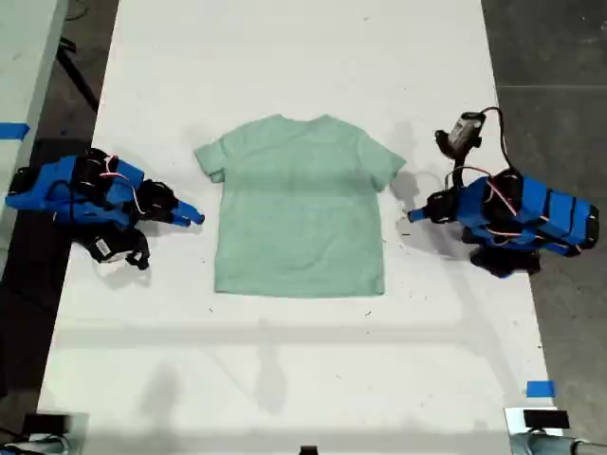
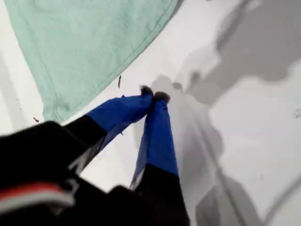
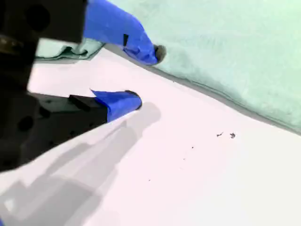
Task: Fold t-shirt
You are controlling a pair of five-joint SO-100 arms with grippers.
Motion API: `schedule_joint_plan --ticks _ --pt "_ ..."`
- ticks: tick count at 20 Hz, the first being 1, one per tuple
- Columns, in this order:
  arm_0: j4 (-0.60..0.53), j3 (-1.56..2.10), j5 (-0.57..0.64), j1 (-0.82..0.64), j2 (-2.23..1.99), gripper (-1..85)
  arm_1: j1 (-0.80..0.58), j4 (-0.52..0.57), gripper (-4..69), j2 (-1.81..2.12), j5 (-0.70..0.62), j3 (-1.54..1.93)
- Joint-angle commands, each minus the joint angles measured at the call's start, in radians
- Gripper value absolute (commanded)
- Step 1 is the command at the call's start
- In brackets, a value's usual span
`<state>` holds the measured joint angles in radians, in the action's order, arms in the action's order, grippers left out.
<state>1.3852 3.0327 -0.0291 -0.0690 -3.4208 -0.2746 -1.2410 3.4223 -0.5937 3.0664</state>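
Closest to its camera, the first tool (image 2: 154, 94) is clenched on nothing, tips pressed together over the bare surface (image 1: 285, 57), just beside a corner of the t-shirt (image 1: 300, 209). If it advances like this, it will probably shove the hem into wrinkles rather than grip it. The second tool (image 3: 146, 76) is released, one finger at the shirt's edge, so a shallow pinch could slip. Farther off, the shirt lies flat at the exterior view's centre, and uneven pulls would skew the fold.
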Motion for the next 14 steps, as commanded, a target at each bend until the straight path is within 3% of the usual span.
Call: schedule_joint_plan --ticks 1,9,14 --pt "0.0 -0.008 0.0 0.077 -0.003 0.0 0.14 0.061 -1.1 0.006 0.747 -0.005" --pt "0.0 -0.009 -0.002 0.08 -0.003 0.0 0.146 0.063 -1.1 0.006 0.752 -0.005" --pt "-0.035 -0.02 -0.075 0.025 -0.003 0.0 0.189 0.035 -1.0 0.006 0.767 -0.051"
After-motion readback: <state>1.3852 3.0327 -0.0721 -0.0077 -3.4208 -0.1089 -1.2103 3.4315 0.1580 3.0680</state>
